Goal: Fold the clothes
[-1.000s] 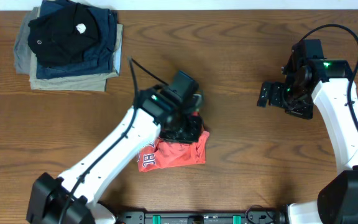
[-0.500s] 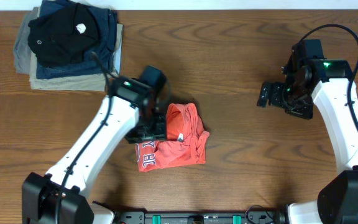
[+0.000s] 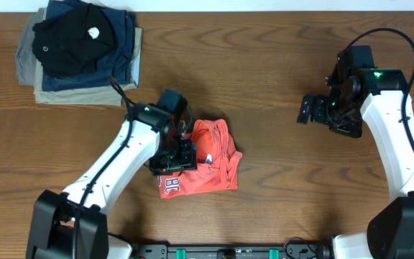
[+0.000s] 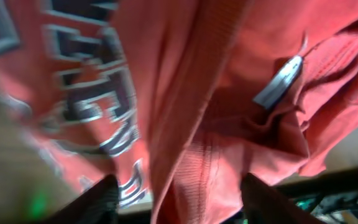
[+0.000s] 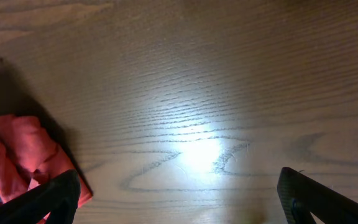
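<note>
The left claw (image 3: 174, 158) has let go of the shirt (image 3: 213, 164) within the last second. It was clamped over the bundle's upper right part and now sits at the bundle's left edge with its jaws parted about midway. In the left wrist view the two fingertips stand apart with a ridge of red cloth running between them, and nothing appears pinched. The shirt lies on the table (image 3: 286, 194) near its front middle, as a small, roughly square bundle with the lettering at lower left; its upper layer is now uncovered and rumpled. Judgement: a fold has been laid down and released, and the bundle looks nearly done but untidy, so smoothing or one more fold may be needed. The right claw (image 3: 305, 110) hangs well apart to the right, jaws fully spread and empty. From above, the left claw hides the shirt's left edge. The wrist view is blurred and cropped, with only a pale label (image 4: 279, 79) and the lettering distinct. Whether the fingertips touch the cloth cannot be told.
</note>
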`<state>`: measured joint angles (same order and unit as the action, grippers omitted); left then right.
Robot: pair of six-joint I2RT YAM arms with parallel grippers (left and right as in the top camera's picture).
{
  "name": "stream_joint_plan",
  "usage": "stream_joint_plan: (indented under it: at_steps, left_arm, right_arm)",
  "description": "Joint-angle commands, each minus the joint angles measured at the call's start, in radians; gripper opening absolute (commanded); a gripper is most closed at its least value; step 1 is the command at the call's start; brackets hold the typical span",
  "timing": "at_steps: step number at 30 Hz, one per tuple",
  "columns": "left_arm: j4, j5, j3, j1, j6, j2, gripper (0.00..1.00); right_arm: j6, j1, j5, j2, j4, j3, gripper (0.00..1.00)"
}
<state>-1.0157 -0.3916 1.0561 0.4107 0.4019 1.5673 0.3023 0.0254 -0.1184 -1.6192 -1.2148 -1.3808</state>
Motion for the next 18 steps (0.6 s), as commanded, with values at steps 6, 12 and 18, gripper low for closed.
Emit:
stream_joint_plan:
  at_steps: [6,12,18]
  left_arm:
    - [0.066,-0.076,-0.030,0.030,0.003,0.004,0.30]
    - [0.106,-0.077,-0.027,0.068,0.008,0.003,0.06]
    - [0.106,-0.133,0.020,0.122,0.010,-0.028,0.06]
  right_arm:
    - [-0.012,0.008,0.006,0.002,-0.001,-0.005,0.99]
    - [-0.012,0.008,0.006,0.002,-0.001,-0.005,0.99]
    - [-0.012,0.008,0.006,0.002,-0.001,-0.005,0.99]
